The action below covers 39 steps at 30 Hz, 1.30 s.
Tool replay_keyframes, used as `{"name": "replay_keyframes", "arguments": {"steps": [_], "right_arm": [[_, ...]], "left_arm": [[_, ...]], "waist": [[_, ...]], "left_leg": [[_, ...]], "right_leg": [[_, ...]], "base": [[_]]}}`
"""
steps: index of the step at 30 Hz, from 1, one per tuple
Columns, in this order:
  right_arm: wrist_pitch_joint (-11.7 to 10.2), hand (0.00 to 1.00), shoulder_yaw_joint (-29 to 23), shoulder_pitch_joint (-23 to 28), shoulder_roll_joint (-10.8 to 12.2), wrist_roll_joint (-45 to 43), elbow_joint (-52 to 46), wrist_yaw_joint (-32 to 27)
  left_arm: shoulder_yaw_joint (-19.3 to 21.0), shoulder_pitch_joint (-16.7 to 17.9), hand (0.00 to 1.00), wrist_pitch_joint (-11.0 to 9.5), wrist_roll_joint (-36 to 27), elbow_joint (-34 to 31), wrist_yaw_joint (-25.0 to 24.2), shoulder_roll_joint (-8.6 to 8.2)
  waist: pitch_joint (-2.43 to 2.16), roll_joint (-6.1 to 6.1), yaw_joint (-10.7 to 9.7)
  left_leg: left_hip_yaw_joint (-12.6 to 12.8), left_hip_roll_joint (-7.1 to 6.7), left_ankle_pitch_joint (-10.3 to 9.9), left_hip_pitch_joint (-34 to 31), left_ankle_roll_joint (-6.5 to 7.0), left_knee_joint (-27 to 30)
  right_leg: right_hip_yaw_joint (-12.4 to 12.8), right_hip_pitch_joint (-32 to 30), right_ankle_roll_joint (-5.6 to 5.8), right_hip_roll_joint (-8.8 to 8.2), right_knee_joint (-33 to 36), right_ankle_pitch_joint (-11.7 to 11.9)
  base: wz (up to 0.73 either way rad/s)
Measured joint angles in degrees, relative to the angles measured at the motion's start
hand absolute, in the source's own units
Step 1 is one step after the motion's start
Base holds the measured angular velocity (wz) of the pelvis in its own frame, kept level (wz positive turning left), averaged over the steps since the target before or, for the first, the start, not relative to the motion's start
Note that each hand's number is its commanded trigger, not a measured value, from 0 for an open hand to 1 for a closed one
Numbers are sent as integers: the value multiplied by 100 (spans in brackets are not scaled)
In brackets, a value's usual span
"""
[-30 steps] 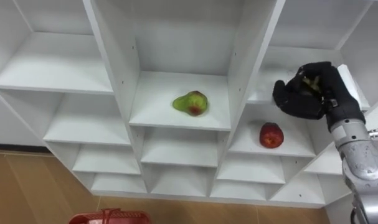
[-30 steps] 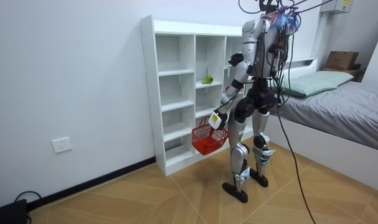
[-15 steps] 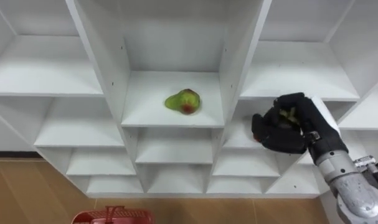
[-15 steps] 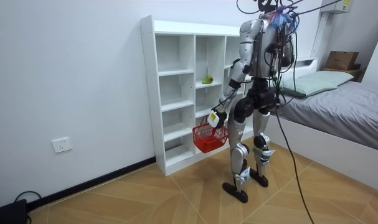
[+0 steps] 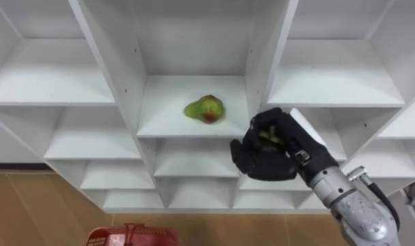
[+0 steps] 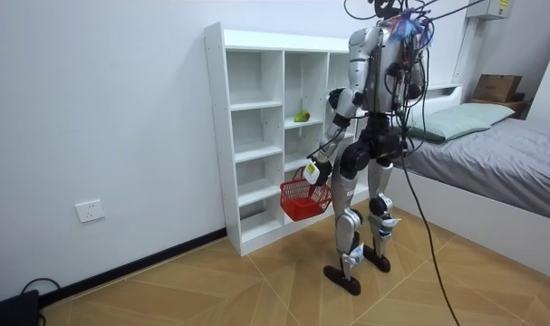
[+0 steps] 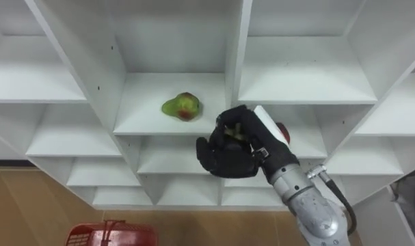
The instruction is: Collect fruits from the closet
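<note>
1. The tall white closet of open square compartments stands against the wall. The robot stands upright just in front of it and faces its shelves.
2. A bed with a grey cover is behind the robot, on the room view's right.
3. The red carrying basket hangs low at the robot's left side, in front of the lower shelves and just under the left hand. How this hand grips, I cannot tell from here.
4. The black right hand is raised in front of the closet. It is before the divider between the middle column and the right column, a little lower than the pear's shelf. Its fingers are curled tightly around a small green fruit, and only a small part of the fruit shows between them.
5. The green pear with a red blush lies on its side on a shelf of the middle column, apart from the right hand.
6. A red round fruit is in the right column, mostly hidden behind the back of the right hand.
</note>
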Motion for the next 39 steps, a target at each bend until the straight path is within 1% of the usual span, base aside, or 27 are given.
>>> {"name": "replay_keyframes", "arguments": {"steps": [1,4,5,8,9,10,12,15,16,18,19,21,23,25,26,29,32,34,36,39], "right_arm": [[0,100,74,0,1,-31,26,-13],[-6,100,273,-12,-6,-204,85,-61],[-45,100,336,-37,-5,-223,208,-110],[-28,100,442,-113,-2,-381,545,-234],[-18,100,474,-142,-17,-457,550,-275],[-18,100,506,-168,-23,-454,551,-303],[-55,100,655,-493,-10,-466,839,-405],[-69,100,840,-823,-3,-481,1314,-504],[-79,100,865,-857,4,-483,1394,-508],[-144,100,917,-937,1,-481,1621,-557],[-150,100,930,-955,-1,-484,1653,-565],[-282,100,976,-1003,3,-521,1841,-667],[-293,100,1027,-1016,4,-532,1950,-715],[-314,100,1072,-1018,46,-637,2046,-742],[-314,100,1099,-1016,83,-656,2119,-760],[-378,100,1190,-1068,76,-663,2321,-870],[-419,100,1272,-1204,77,-783,2553,-974],[-463,100,1271,-1249,76,-862,2629,-1066],[-604,100,1280,-1342,127,-972,2900,-1230],[-647,100,1279,-1408,165,-1081,3077,-1357]], "left_arm": [[-41,-54,100,-3,0,-1,-1,0],[-171,-110,100,-102,-12,-18,-4,5],[-254,-127,100,-125,-19,-54,-1,15],[-378,-227,100,-164,-20,-60,-1,14],[-398,-262,100,-186,-20,-60,-7,14],[-433,-281,100,-193,-16,-61,-10,19],[-546,-425,100,-193,-6,-59,-19,19],[-662,-571,100,-232,1,-70,-47,16],[-674,-576,100,-245,1,-83,-53,17],[-708,-611,100,-336,0,-115,-55,17],[-708,-621,100,-348,0,-126,-55,17],[-709,-714,100,-354,10,-193,-58,13],[-714,-824,100,-362,7,-236,-61,12],[-724,-875,100,-390,-1,-354,-52,12],[-756,-887,100,-400,0,-448,-56,12],[-931,-959,100,-451,-2,-699,-105,15],[-1020,-1003,100,-558,-4,-763,-197,-21],[-1099,-1007,100,-579,-6,-850,-251,-22],[-1159,-1044,100,-602,-3,-912,-297,-61],[-1273,-1111,100,-660,-4,-959,-304,-142]], "waist": [[-2,-12,2],[-5,-30,13],[4,-48,9],[37,-89,25],[79,-96,23],[79,-98,19],[112,-91,1],[115,-89,38],[115,-87,37],[115,-88,39],[115,-88,36],[116,-85,27],[118,-83,29],[122,-78,25],[124,-75,18],[130,-68,19],[134,-61,13],[136,-59,11],[137,-56,0],[145,-44,8]], "left_leg": [[2,0,1,-36,1,1],[10,-1,2,-149,2,25],[4,-1,3,-218,3,50],[-4,2,5,-341,6,92],[-4,3,5,-386,7,117],[-8,5,5,-442,7,135],[-24,27,11,-635,17,227],[-27,26,26,-772,34,243],[-34,25,26,-796,34,259],[-61,18,28,-879,38,283],[-68,18,28,-915,38,297],[-105,18,30,-1009,40,321],[-154,15,32,-1065,42,326],[-147,15,33,-1128,42,347],[-145,14,33,-1141,42,349],[-150,9,35,-1246,46,378],[-150,5,39,-1271,52,379],[-157,0,44,-1287,60,380],[-161,-3,50,-1290,66,384],[-161,-9,57,-1291,73,390]], "right_leg": [[15,-46,0,0,11,0],[51,-177,1,0,74,2],[49,-228,0,-2,100,3],[58,-367,-7,-5,169,11],[53,-408,-7,-10,192,10],[49,-458,-11,-11,199,13],[24,-596,-27,-5,190,74],[39,-735,-27,-2,197,105],[38,-749,-26,-3,197,106],[25,-821,-24,-10,209,107],[19,-846,-24,-10,209,107],[-3,-917,-25,-11,210,112],[-31,-963,-26,-15,222,113],[-48,-998,-27,-16,220,113],[-55,-1010,-27,-19,220,113],[-97,-1113,-27,-33,254,113],[-111,-1157,-26,-44,292,113],[-117,-1167,-26,-49,290,113],[-123,-1164,-26,-56,291,113],[-123,-1164,-25,-64,301,113]], "base": [[-3],[-6],[-5],[0],[0],[0],[0],[0],[0],[5],[4],[5],[8],[5],[0],[1],[0],[2],[0],[0]]}}
